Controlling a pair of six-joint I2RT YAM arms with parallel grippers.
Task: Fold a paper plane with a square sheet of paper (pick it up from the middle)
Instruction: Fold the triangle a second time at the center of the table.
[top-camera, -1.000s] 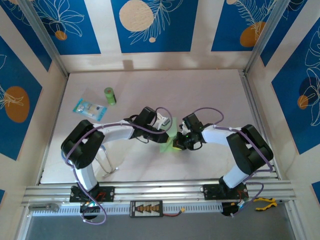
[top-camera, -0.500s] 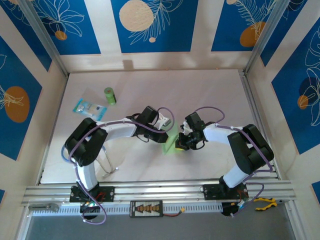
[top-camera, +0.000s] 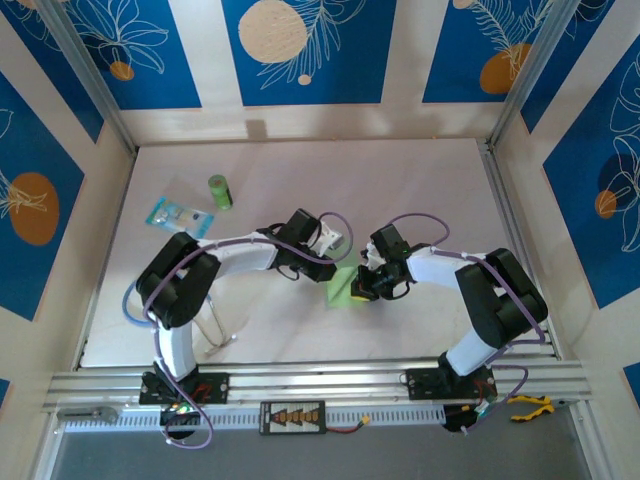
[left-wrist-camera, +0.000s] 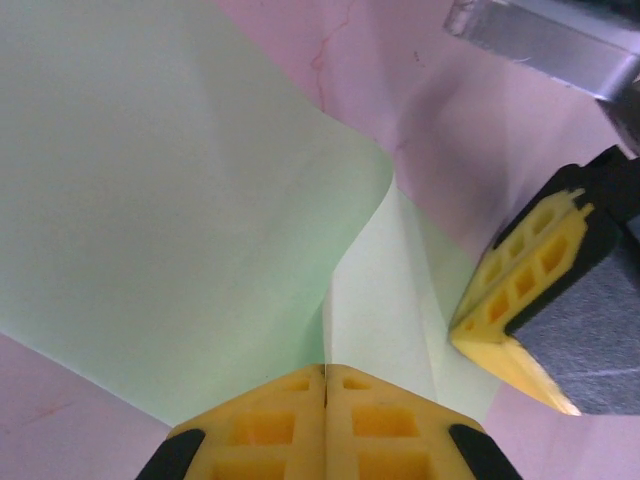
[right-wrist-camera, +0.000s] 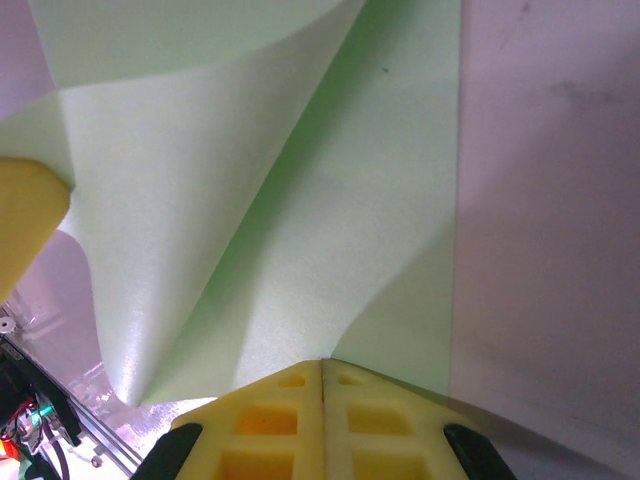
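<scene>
The sheet of paper (top-camera: 340, 292) sits near the middle of the surface (top-camera: 420, 190), a little toward 6 o'clock in the top view. It is pale green and not flat. One part curls up and bends over the rest, so a fold looks half made.

The left fingers (left-wrist-camera: 270, 432) are shut tight, with no gap between them. The paper runs right into the line where they meet, so they seem to be pinching its edge. From these fingers, the paper spreads away toward 11 o'clock in the left wrist view. The right fingers (left-wrist-camera: 520, 270) sit at 3 o'clock there, just beside the curled flap.

The right fingers are shut tight too. In the right wrist view the paper comes out of the line where they meet and rises toward 12 o'clock. One yellow tip of the left fingers (right-wrist-camera: 25, 220) shows at 9 o'clock.

From above, the long side of the bent paper runs from about 1 o'clock down to 7 o'clock. The left arm comes in at the 9 o'clock side and the right arm at the 3 o'clock side. Both are on the paper, so neither is nearer.

I think the next move is to lay the curled part flat over the rest. The two pinched spots should line up along that long side, or the crease may go crooked.
</scene>
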